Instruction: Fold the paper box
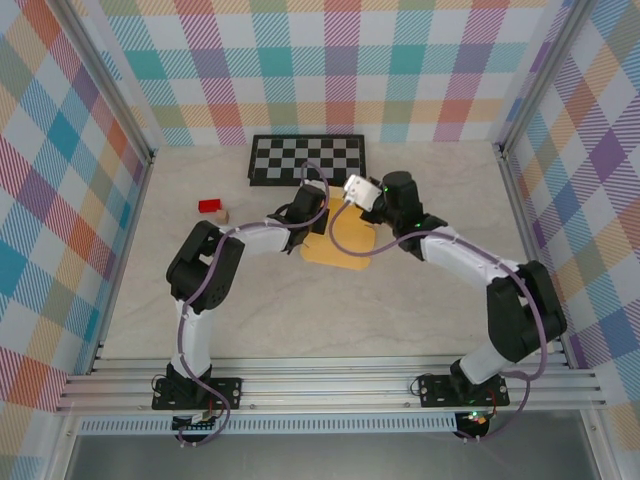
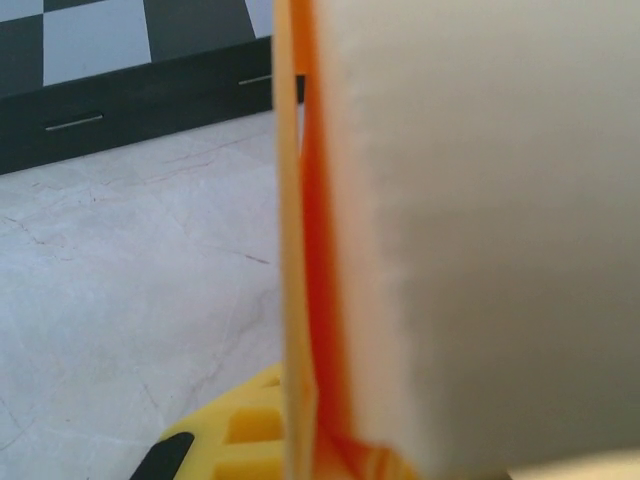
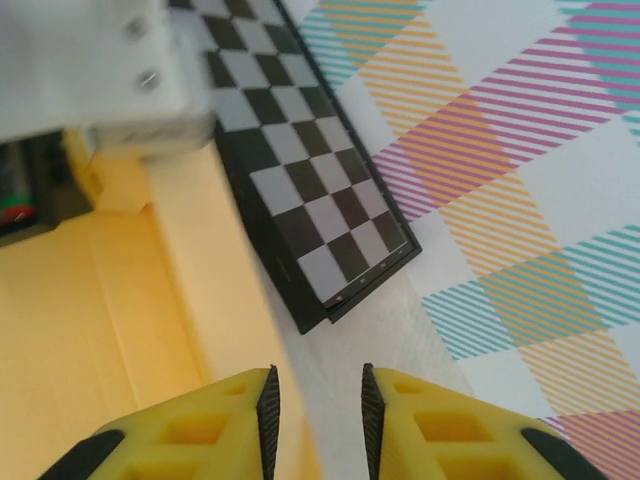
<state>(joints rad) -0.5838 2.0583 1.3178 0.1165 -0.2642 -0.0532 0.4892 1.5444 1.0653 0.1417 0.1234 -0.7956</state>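
- A robot lab test cell: aluminium frame rails (image 1: 330,385) edge a marble-look table (image 1: 330,320).
- Plaid cloth walls (image 1: 340,70) enclose it.
- A checkerboard (image 1: 307,158) lies at the back.

paper box (image 1: 340,245): thin matt cardboard, smooth. tabletop (image 1: 300,320): smooth, marbled stone look, low sheen. checkerboard (image 1: 308,160) at 12 o'clock: semi-gloss squares, black plastic-looking rim. right gripper (image 3: 315,400) fingers (image 3: 440,435): matt yellow plastic, black pads. rails (image 1: 330,385) at 6 o'clock: brushed metal.
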